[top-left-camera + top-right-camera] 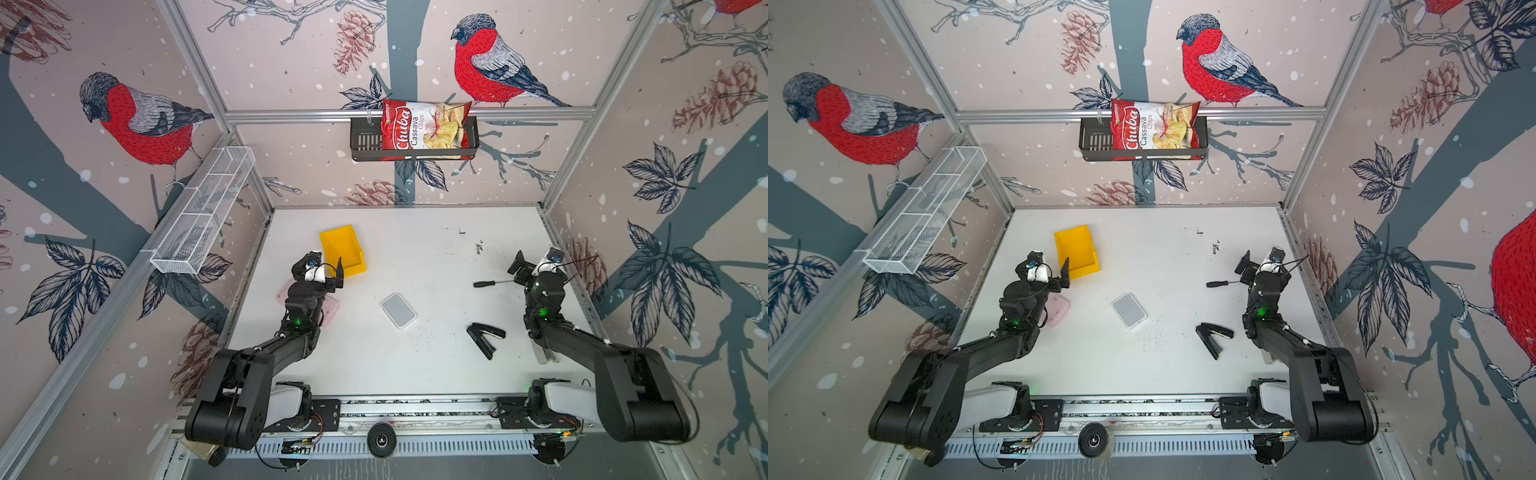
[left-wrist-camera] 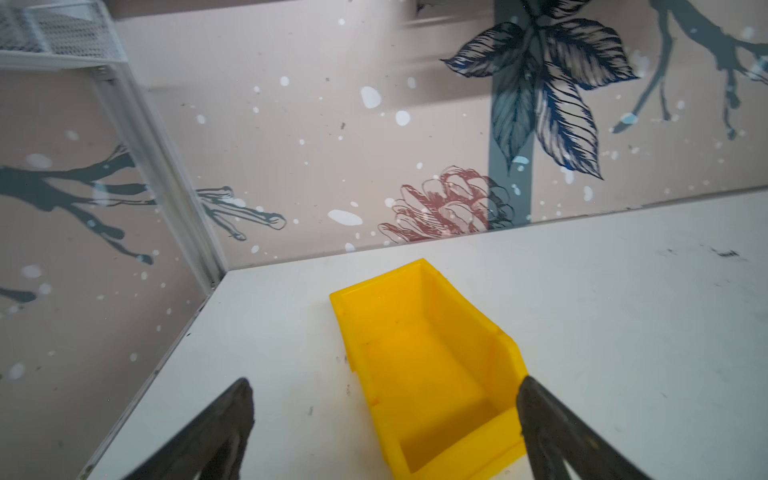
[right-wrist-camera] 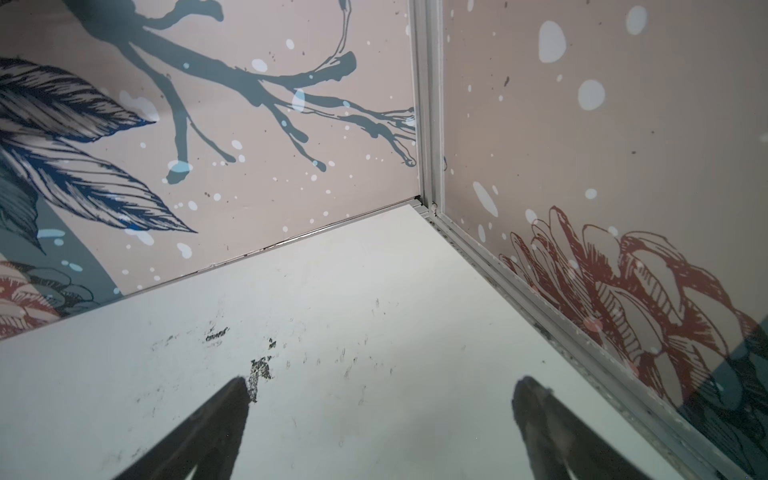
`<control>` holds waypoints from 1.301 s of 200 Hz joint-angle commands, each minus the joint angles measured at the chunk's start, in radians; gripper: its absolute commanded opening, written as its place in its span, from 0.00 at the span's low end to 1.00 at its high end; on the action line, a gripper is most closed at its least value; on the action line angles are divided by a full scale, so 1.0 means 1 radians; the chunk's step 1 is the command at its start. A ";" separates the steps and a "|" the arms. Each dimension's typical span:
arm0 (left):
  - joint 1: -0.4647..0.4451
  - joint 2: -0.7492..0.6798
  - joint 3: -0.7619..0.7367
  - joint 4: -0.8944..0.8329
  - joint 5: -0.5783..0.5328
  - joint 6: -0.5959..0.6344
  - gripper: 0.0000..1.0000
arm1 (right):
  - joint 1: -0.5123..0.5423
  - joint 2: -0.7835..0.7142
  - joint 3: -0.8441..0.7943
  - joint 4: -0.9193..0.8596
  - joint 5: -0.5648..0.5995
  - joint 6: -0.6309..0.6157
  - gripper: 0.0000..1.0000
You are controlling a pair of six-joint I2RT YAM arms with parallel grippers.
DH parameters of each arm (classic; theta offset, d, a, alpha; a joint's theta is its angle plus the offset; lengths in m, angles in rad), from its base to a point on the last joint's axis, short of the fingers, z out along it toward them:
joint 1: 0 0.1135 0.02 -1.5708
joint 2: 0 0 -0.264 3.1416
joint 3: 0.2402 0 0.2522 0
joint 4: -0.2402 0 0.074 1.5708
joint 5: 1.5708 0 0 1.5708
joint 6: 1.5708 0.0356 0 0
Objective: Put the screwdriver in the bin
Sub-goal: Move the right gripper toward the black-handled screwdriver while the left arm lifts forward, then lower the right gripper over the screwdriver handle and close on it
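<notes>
The screwdriver (image 1: 492, 284) (image 1: 1219, 284), with a black handle and a thin grey shaft, lies flat on the white table at the right. Its shaft points at my right wrist. My right gripper (image 1: 538, 259) (image 1: 1262, 257) (image 3: 382, 384) hovers open just beyond it, facing the back right corner with only bare table between its fingers. The right wrist view does not show the screwdriver. The yellow bin (image 1: 340, 247) (image 1: 1077, 249) (image 2: 424, 365) stands empty at the left back. My left gripper (image 1: 320, 264) (image 1: 1044, 266) (image 2: 384, 386) is open at the bin's low front lip, one finger by its front corner.
A black stapler (image 1: 484, 338) lies open in front of the right arm. A flat grey-white box (image 1: 398, 309) sits mid-table. A pink item (image 1: 332, 309) lies under the left arm. On the walls hang a white mesh tray (image 1: 203, 212) and a black basket (image 1: 363, 139) holding a chips bag (image 1: 424, 126).
</notes>
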 commanded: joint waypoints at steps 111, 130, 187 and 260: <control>-0.333 -0.008 0.299 -0.511 0.279 0.156 0.97 | 0.158 -0.105 0.411 -0.805 -0.061 0.327 0.99; -0.384 0.038 0.351 -0.563 0.319 0.169 0.97 | 0.209 -0.065 0.441 -0.844 -0.032 0.406 1.00; -0.530 0.188 0.433 -0.572 0.338 0.226 0.97 | 0.253 0.139 0.532 -1.005 -0.021 0.681 1.00; -0.616 0.298 0.467 -0.517 0.338 0.210 0.97 | 0.205 0.470 0.786 -1.335 -0.134 0.781 0.98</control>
